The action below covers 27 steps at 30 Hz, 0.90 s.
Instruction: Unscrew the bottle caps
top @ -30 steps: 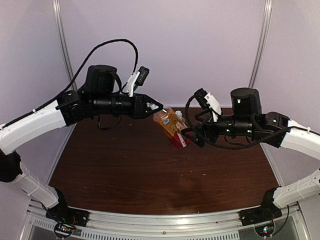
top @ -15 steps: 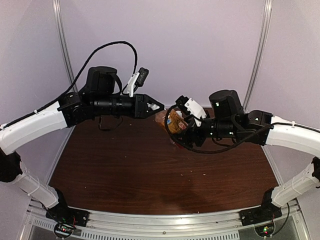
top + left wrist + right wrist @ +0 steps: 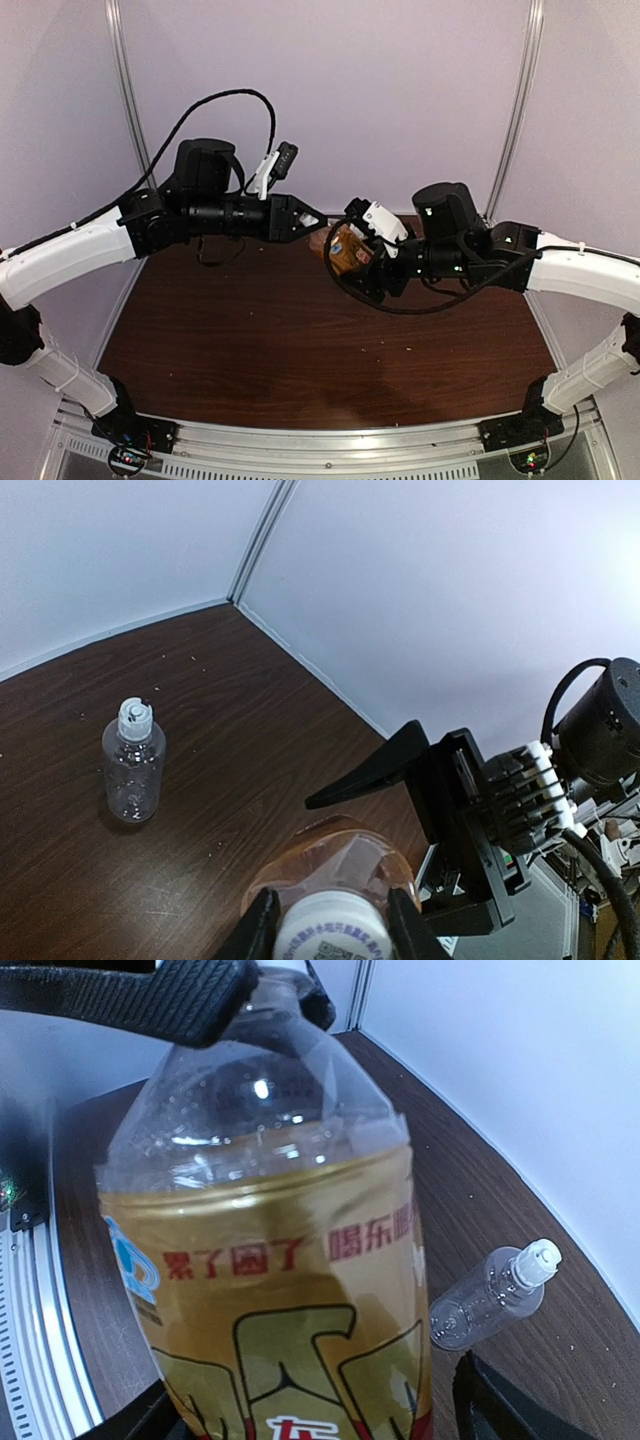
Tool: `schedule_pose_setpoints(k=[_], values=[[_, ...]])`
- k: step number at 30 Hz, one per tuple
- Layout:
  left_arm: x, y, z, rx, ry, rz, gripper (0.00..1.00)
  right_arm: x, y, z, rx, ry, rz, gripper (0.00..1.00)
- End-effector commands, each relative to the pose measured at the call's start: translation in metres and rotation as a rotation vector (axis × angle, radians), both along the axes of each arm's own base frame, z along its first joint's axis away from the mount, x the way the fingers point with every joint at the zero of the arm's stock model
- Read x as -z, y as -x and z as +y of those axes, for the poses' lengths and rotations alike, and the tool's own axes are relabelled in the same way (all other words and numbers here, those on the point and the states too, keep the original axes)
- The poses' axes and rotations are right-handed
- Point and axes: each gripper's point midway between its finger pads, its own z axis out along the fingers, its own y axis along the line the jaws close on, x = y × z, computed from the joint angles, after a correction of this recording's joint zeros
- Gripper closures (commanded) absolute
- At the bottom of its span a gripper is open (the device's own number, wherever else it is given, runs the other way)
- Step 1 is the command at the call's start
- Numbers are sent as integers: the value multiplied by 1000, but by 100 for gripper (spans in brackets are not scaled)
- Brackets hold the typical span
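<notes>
I log a dark wood-grain table (image 3: 300, 350) lying under the left gripper (image 3: 318, 218), with a few pale specks (image 3: 408, 348) on it, off to that gripper's right. Lilac walls (image 3: 400, 90) and metal corner posts (image 3: 125, 90) stand beyond its fingertips. An aluminium rail (image 3: 330, 440) runs along the table's edge.

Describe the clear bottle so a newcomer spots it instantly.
On the dark brown wooden table, near the wall, a small clear colourless plastic bottle stands upright, alone. Unlike the amber-liquid bottle held aloft, it is see-through and untouched, whitish cap on.

Left claw (image 3: 318, 216) faces right claw (image 3: 350, 258), both clamped
</notes>
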Motion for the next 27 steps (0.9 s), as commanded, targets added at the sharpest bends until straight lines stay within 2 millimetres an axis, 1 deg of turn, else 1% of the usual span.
schedule_pose_setpoints(k=[1,3,6,11,13,16,22,24,25,27], values=[[-30,12,1,45,89,-39,91,-7,-5,1,4,8,-46,15],[-30,12,1,50,91,-36,91,-7,-5,0,2,18,-59,14],[-31,14,1,56,97,-37,92,-6,-5,0,-8,25,-69,8],[-32,15,3,54,100,-40,92,-5,-4,0,-17,28,-72,8],[-33,15,4,52,100,-43,92,-6,-4,1,-21,27,-74,10],[-32,16,5,51,99,-42,92,-9,-3,1,-27,19,-77,17],[-32,18,4,65,102,-38,92,-8,-2,4,-46,19,-83,24],[-32,19,3,70,101,-38,92,-10,-1,6,-59,11,-85,29],[-32,19,3,72,101,-38,91,-11,0,7,-69,4,-85,31],[-33,19,3,72,102,-43,86,-13,2,8,-80,-10,-84,35]])
